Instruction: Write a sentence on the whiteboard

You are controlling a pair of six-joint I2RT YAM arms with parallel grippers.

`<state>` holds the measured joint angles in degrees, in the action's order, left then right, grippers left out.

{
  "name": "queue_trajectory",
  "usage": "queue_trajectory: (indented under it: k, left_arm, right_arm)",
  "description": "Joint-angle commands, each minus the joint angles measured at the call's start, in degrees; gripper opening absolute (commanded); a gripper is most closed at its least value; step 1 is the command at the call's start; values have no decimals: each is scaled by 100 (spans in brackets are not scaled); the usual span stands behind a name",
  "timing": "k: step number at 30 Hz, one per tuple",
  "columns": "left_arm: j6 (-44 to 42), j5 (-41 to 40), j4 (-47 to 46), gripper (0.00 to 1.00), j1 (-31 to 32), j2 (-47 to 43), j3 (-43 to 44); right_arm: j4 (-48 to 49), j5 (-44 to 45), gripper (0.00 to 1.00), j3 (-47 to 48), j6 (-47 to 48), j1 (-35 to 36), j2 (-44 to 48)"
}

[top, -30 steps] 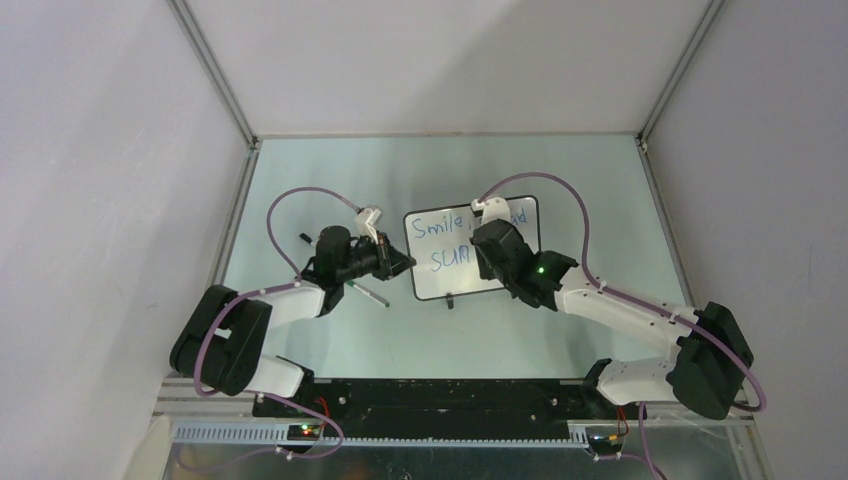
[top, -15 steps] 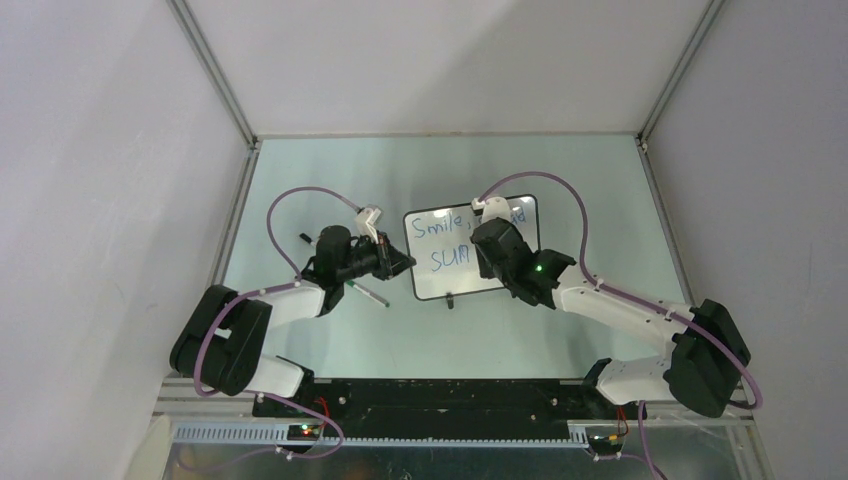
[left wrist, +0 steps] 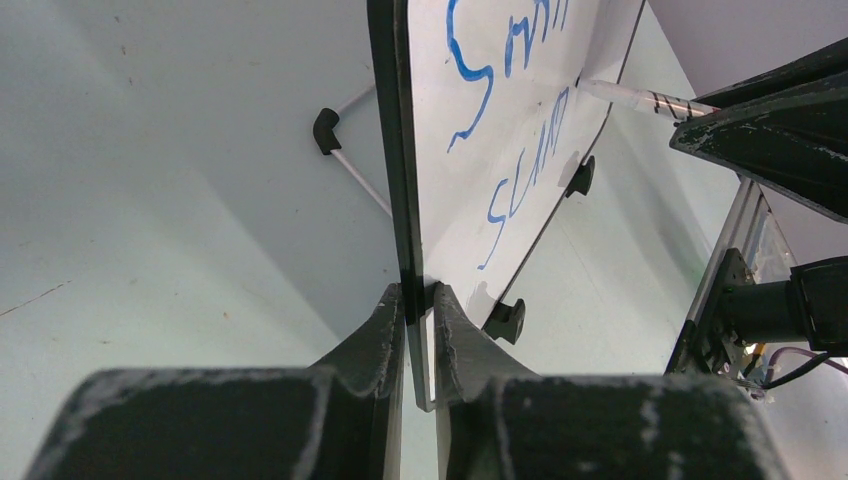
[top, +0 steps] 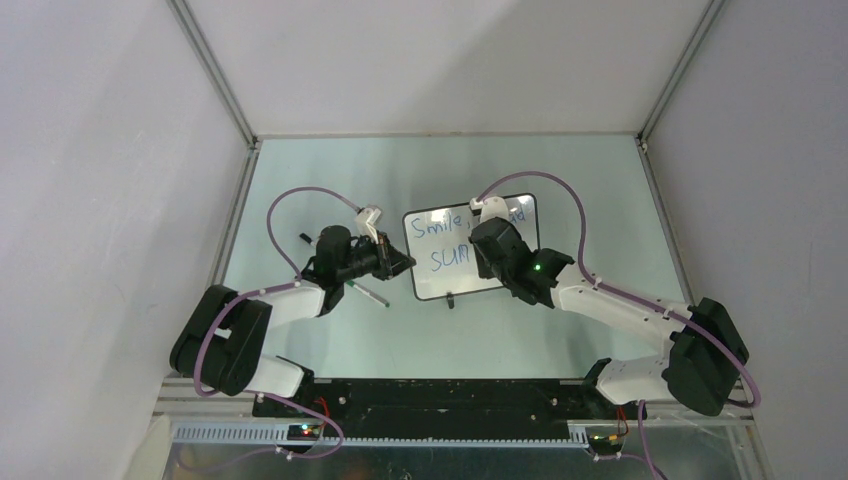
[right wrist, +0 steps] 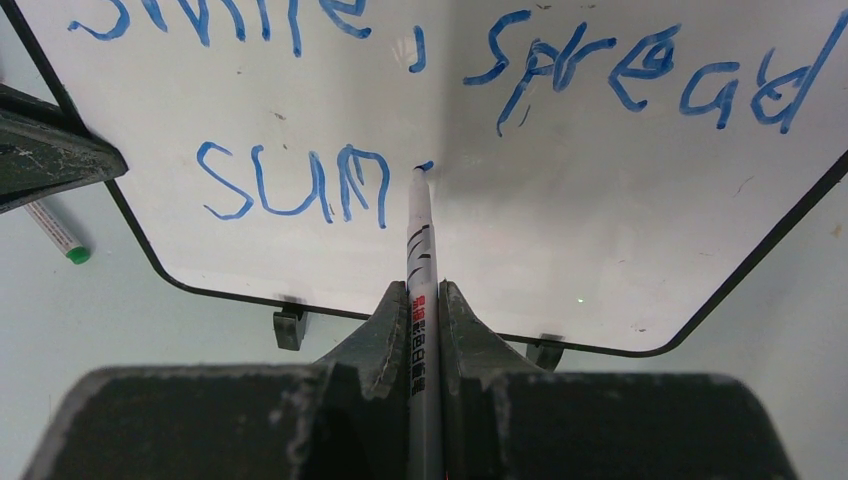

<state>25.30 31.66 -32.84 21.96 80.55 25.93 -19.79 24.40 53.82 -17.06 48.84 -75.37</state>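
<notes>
The whiteboard (top: 445,280) stands on the table between both arms. My left gripper (left wrist: 417,295) is shut on the board's left edge, a finger on each face (top: 405,263). The sentence (right wrist: 290,185) in blue reads "Smile, spread" on top and "SUM" below (top: 450,258). My right gripper (right wrist: 424,290) is shut on a white marker (right wrist: 420,235). The marker's tip touches the whiteboard (right wrist: 620,220) just right of "SUM", by a short fresh blue stroke. In the top view the right gripper (top: 487,245) covers the middle of the board.
A green-tipped pen (top: 370,295) lies on the table below my left gripper, also seen at the left of the right wrist view (right wrist: 57,235). A small black piece (top: 304,238) lies left of the left arm. Grey walls enclose the table on three sides.
The right arm has barely moved, with the marker on the board. The left arm and the board have not moved.
</notes>
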Motion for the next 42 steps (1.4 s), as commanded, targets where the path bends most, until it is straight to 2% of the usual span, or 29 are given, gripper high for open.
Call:
queue_trajectory:
  k: [1, 42]
  left_arm:
    - [-302, -83, 258, 6, 57, -58, 105]
    - [-328, -116, 287, 5, 54, -57, 114]
  right_arm:
    - [84, -85, 0, 164, 10, -35, -119]
    - [-492, 238, 0, -77, -156, 30, 20]
